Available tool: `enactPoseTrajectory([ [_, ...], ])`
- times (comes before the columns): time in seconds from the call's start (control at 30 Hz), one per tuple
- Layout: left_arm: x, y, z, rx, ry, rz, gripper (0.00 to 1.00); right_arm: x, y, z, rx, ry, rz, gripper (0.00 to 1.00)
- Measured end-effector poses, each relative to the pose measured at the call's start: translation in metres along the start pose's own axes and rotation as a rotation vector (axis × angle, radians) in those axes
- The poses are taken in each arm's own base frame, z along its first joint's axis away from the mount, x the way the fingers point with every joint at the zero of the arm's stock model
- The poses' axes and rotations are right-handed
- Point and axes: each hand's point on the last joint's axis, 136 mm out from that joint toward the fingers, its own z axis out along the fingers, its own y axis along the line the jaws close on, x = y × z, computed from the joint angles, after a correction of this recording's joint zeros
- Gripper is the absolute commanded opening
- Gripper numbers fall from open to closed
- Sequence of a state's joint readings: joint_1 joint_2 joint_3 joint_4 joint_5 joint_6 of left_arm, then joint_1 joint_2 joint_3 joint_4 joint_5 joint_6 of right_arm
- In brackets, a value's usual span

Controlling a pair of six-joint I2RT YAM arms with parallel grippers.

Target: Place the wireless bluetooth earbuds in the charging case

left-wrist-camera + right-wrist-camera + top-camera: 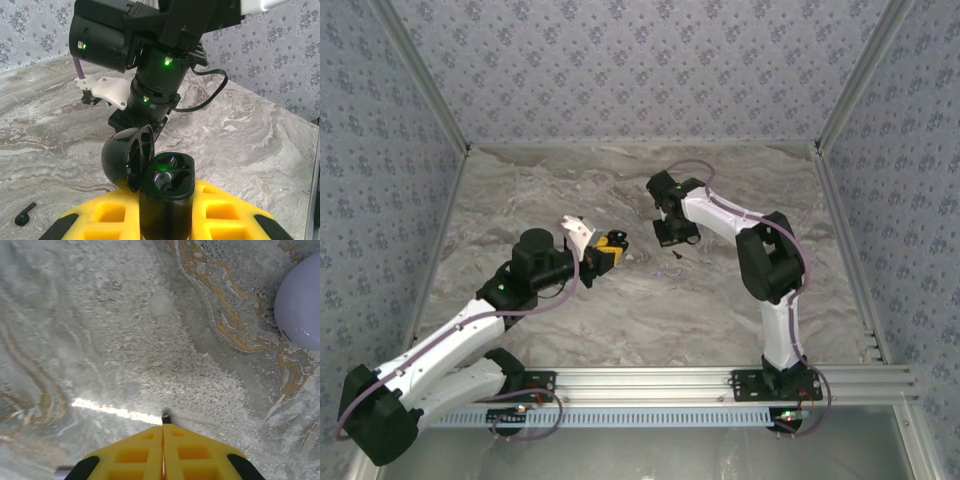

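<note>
My left gripper (165,194) is shut on the black charging case (167,175), which stands upright between the yellow fingers with its lid (125,157) swung open to the left and both wells showing dark. From above, that gripper (610,248) holds the case mid-table. A black earbud (25,214) lies loose on the marble; from above the earbud (676,255) sits just in front of my right gripper (675,238). Low over the table, the right gripper (163,426) has its jaws pressed together, and a small black stem (165,418) pokes out at the tips.
A pale lilac round puck (300,300) rests on the marble to the right of my right gripper. The right arm (150,45) looms close behind the held case. Patterned walls enclose the table on three sides.
</note>
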State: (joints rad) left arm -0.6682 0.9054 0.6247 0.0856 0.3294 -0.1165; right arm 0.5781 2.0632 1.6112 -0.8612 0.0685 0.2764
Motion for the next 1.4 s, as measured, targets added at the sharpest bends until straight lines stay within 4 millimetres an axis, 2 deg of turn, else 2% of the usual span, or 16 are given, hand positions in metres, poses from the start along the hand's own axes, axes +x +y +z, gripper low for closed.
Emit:
enactPoseTrajectory([
  [0.17,0.000,0.000,0.000,0.000,0.000,0.000,0.19,0.006,-0.006,0.013,0.037,0.047,-0.003,0.07],
  [0.6,0.000,-0.001,0.000,0.003,0.000,0.000,0.19,0.012,-0.009,0.029,0.065,0.098,-0.015,0.09],
  [1.23,0.001,-0.002,0.000,0.013,0.003,-0.001,0.19,0.021,0.019,0.026,0.003,0.114,-0.165,0.11],
  [1.4,0.002,-0.002,0.001,0.014,0.008,-0.003,0.19,0.018,0.020,0.014,-0.021,0.081,-0.153,0.17],
])
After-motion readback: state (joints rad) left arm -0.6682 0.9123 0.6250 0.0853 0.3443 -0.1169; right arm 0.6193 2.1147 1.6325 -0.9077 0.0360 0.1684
